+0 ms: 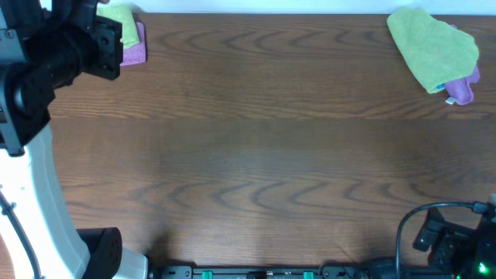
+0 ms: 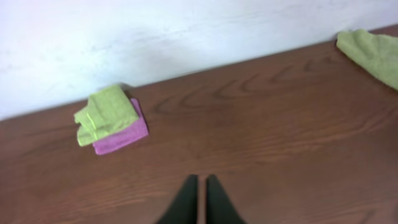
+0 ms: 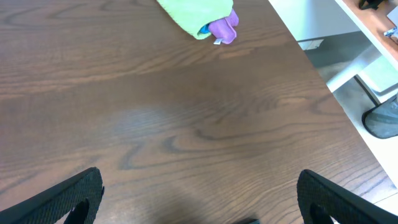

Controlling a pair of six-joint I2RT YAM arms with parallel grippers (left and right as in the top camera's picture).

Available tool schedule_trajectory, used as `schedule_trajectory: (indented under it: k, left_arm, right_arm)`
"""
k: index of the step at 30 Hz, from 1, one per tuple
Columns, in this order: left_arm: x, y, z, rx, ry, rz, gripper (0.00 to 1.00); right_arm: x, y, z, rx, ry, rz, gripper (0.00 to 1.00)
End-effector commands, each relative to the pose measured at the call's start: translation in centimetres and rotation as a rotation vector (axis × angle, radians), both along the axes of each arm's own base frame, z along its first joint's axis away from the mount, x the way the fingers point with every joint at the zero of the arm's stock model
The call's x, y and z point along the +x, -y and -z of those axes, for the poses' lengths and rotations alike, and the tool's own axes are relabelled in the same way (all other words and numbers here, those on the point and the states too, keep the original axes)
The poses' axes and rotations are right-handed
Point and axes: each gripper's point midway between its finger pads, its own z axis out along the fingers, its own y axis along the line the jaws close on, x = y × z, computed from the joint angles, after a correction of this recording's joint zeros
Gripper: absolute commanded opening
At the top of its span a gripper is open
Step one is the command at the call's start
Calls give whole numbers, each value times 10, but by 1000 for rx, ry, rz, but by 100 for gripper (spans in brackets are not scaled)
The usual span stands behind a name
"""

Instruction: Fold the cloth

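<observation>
The cloth (image 2: 106, 114) is lime-green and lies folded into a small pad on top of a small purple cloth (image 2: 124, 135), near the table's far left corner. From overhead the cloth (image 1: 124, 15) peeks out beside my left arm (image 1: 54, 62). My left gripper (image 2: 202, 179) hovers over bare wood some way in front of the pile. Its fingers are shut to a thin slit with nothing between them. My right gripper (image 3: 200, 176) stands wide open and empty above bare table at the near right.
A duller green cloth (image 1: 432, 46) with purple and blue bits under it lies crumpled at the far right corner. The white wall (image 2: 155, 37) runs along the table's back edge. The table's right edge (image 3: 323, 81) drops to the floor.
</observation>
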Motion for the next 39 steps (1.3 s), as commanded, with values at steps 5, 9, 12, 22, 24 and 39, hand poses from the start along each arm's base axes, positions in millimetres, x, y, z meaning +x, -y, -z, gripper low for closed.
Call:
schedule_trajectory:
  k: [5, 9, 12, 22, 24, 39]
  left_arm:
    - [-5, -1, 2, -15, -21, -19, 30]
    - [-7, 11, 0, -65, -25, 27, 45]
    - [-10, 23, -3, -114, -24, 88, 87]
    - [-15, 24, 2, -172, -77, 49, 95]
    - [-15, 23, 2, -169, -78, 44, 95]
    - [-15, 23, 2, -169, -78, 44, 96]
  right_arm:
    - [-2, 4, -4, -21, 8, 16, 99]
    - [-2, 4, -4, -21, 8, 16, 99]
    - [-2, 4, -4, -21, 8, 16, 99]
    - [-2, 4, -4, -21, 8, 16, 99]
    - [-2, 4, -4, -21, 8, 16, 99]
    - [-2, 4, -4, -21, 8, 16, 99]
